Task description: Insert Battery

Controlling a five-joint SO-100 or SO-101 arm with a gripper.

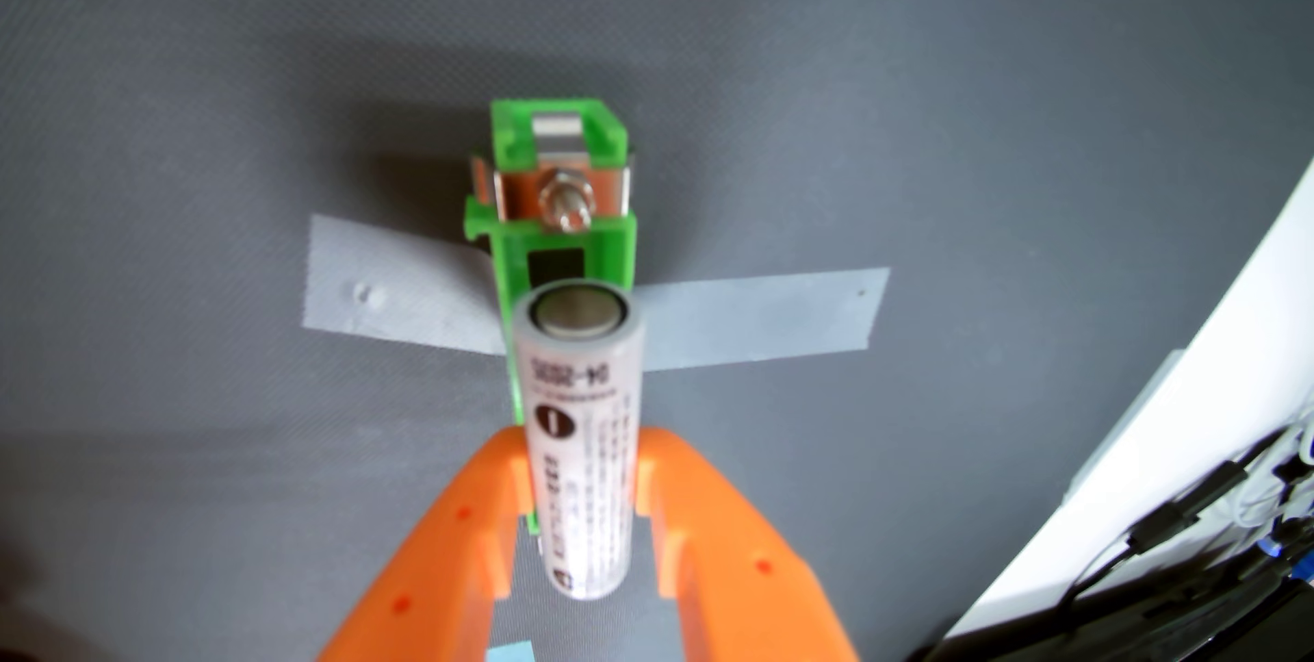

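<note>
At lower centre, the orange end effector point(581, 484) is gripping the white battery point(579, 441), which is overlapping the green holder point(562, 207) at frame centre.

- The grey mat point(213, 100) is wide open left and right of the green holder point(562, 207), plenty of room to come in from either side in the wrist view.
- Holder's metal clip and bolt point(565, 203) stick up at its far end.
- Tape strips point(761, 317) lie flat, no obstruction.
- The mat's right edge is crowded: white ledge point(1138, 434), black cables point(1173, 534) just beyond.
</note>
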